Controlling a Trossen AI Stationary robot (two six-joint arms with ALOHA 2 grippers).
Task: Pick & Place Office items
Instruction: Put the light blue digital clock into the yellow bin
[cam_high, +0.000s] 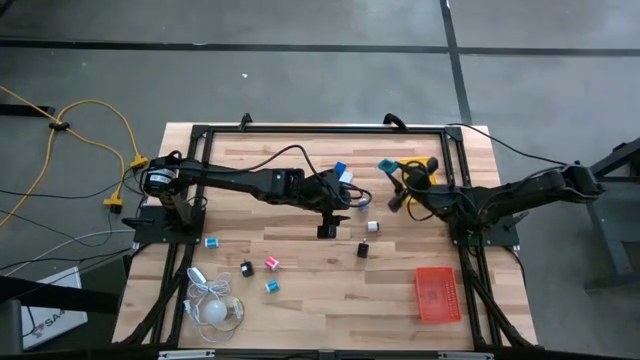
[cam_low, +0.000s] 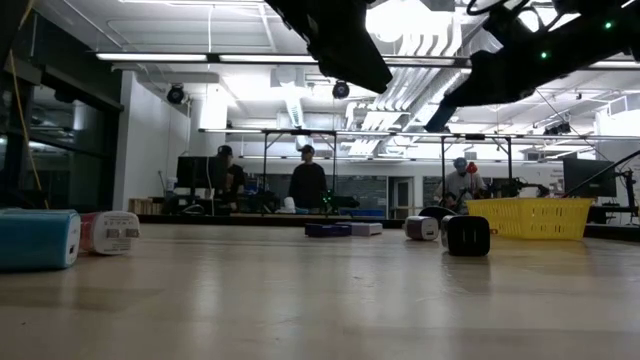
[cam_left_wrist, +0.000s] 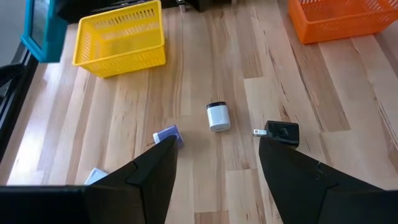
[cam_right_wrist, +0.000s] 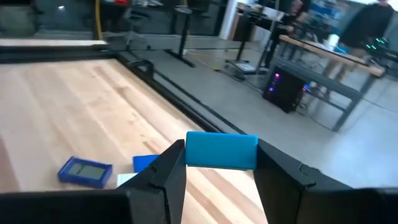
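My right gripper (cam_right_wrist: 221, 163) is shut on a small blue block (cam_right_wrist: 221, 150) and hangs above the table's far right part, by the yellow tray (cam_high: 416, 172). My left gripper (cam_left_wrist: 217, 149) hovers open over the table's middle (cam_high: 326, 228). Below and ahead of it lie a white cylinder (cam_left_wrist: 217, 117), a black piece (cam_left_wrist: 283, 132) and a purple-blue piece (cam_left_wrist: 168, 135). More small pieces lie flat on the table: blue ones (cam_high: 342, 172) at the far middle, and teal (cam_high: 211, 241), pink (cam_high: 271, 263) and black (cam_high: 246, 268) ones at the near left. My right gripper pinches the blue block between its two fingers by the block's two end faces (cam_right_wrist: 189, 152). The fingers reach out nearly level. The block sits level across them, clear of the table.
The orange tray (cam_high: 437, 293) lies at the near right. A white bulb with a coiled cord (cam_high: 215, 308) lies at the near left corner. A black frame (cam_high: 320, 128) runs round the table's edge. People stand in the room beyond the table (cam_low: 306, 183).
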